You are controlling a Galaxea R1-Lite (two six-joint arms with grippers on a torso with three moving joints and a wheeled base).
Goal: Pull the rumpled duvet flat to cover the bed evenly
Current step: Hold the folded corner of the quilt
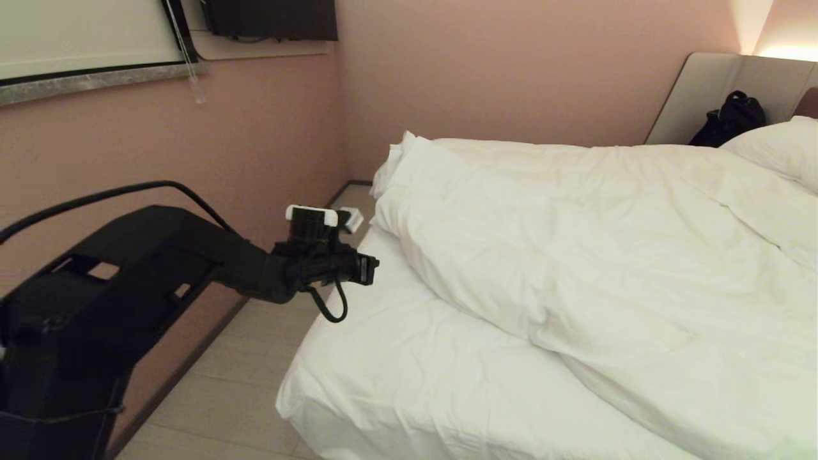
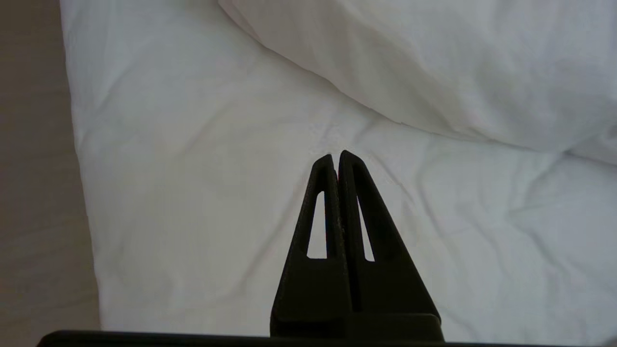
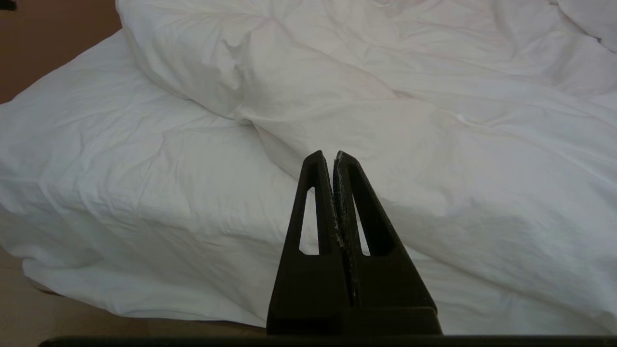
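Note:
The puffy white duvet (image 1: 575, 255) lies rumpled and skewed across the bed (image 1: 396, 370), leaving the near left corner of the white sheet bare. My left gripper (image 1: 372, 268) reaches out over that bare sheet at the bed's left edge, shut and empty, a short way from the duvet's folded edge (image 2: 434, 62). In its own view the left gripper (image 2: 336, 155) hangs above the sheet. My right gripper (image 3: 328, 155) is shut and empty too, pointing at the duvet (image 3: 434, 120) from off the bed's near side; it does not show in the head view.
A pink wall (image 1: 255, 147) runs close along the bed's left side, with a narrow strip of pale floor (image 1: 243, 377) between. A pillow (image 1: 779, 150) lies at the head end. A black bag (image 1: 732, 118) leans against the headboard (image 1: 703, 89).

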